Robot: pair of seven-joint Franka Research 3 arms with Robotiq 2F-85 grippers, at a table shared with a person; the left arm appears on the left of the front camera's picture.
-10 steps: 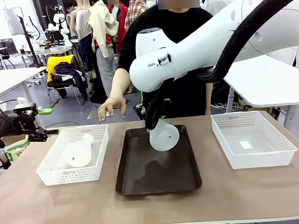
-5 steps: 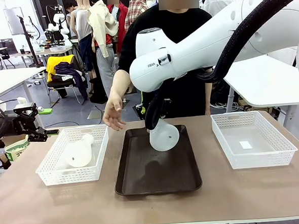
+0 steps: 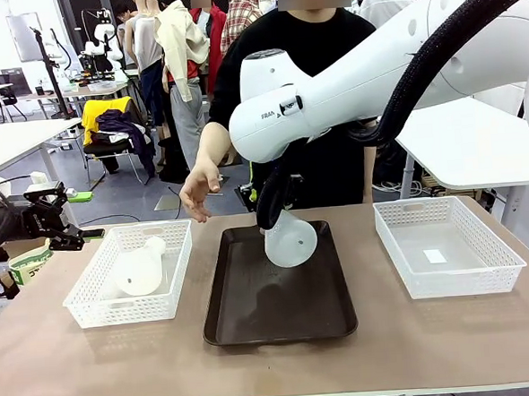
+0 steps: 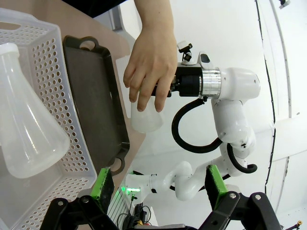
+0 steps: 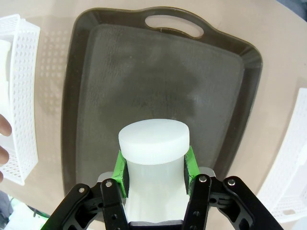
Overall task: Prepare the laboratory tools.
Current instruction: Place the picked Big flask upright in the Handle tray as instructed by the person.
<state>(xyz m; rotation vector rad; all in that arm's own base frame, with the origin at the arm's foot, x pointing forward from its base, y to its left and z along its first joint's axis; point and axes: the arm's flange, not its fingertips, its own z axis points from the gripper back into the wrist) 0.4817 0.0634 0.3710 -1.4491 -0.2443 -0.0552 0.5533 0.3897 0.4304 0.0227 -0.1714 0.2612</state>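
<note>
Right gripper (image 3: 271, 208) reaches across the middle, jaws pinching the held flask (image 3: 291, 241) at its neck end. Right wrist view confirms this: green pads on both sides of the held flask (image 5: 152, 143), right gripper (image 5: 153, 168) closed on it. The flask is tilted, with its neck up toward the robot's left and its base down. It hangs over the far half of the dark tray (image 3: 255, 329) and looks just clear of the floor, though I can't tell for sure. Its long axis runs across the fingers at a slant, base facing the near side and tilted down, so set-down looks like a short drop plus righting the tilt.

The second flask (image 3: 139, 270) lies on its side in the left basket (image 3: 178, 284), neck toward the far side. Left gripper (image 3: 64, 233) is parked well left of the basket with jaws spread and empty. It is the nearer arm — left wrist view has the second flask (image 4: 29, 129) just ahead of the left gripper (image 4: 159, 189).

Person's hand (image 3: 199, 188) hovers above the worktop's far edge, between basket and tray, touching nothing. Right basket (image 3: 484, 270) is apart.
</note>
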